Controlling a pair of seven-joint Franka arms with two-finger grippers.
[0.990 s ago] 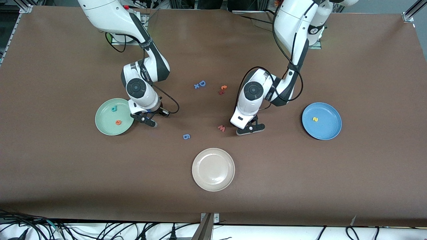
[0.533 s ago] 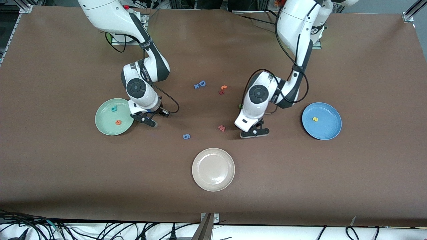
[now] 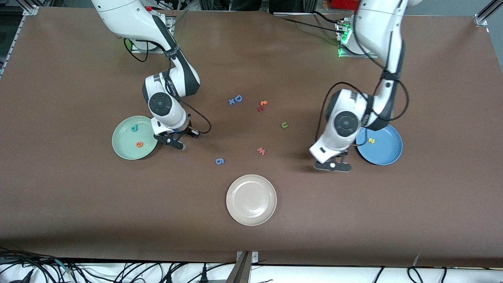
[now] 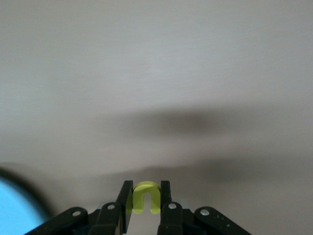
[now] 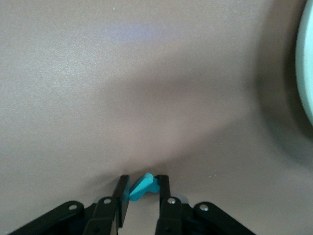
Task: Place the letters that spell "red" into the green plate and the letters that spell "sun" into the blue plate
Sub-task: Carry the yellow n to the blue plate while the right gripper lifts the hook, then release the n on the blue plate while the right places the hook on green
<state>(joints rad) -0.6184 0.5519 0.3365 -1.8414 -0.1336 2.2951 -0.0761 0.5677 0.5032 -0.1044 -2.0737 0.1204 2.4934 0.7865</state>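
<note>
The green plate (image 3: 125, 148) holds a teal "d" (image 3: 134, 127) and an orange "e" (image 3: 139, 144). Just beside its rim, over the table, my right gripper (image 3: 175, 143) is shut on a teal "r" (image 5: 143, 187); the plate's edge (image 5: 306, 73) shows in the right wrist view. The blue plate (image 3: 388, 152) holds a yellow "s" (image 3: 371, 140). Low over the table next to that plate, my left gripper (image 3: 333, 166) is shut on a yellow "u/n" letter (image 4: 145, 197). A green "u" (image 3: 284, 125) lies on the table mid-way between the arms.
A beige-white plate (image 3: 251, 214) sits nearest the front camera. Loose letters lie mid-table: a blue "D" (image 3: 237, 98), an orange "t" (image 3: 263, 103), a pinkish-red "w" (image 3: 261, 151) and a blue "9" (image 3: 219, 160).
My left arm has swung from beside the "w" toward the blue plate with the yellow letter in its gripper, uncovering the green "u". The right arm has not moved.
</note>
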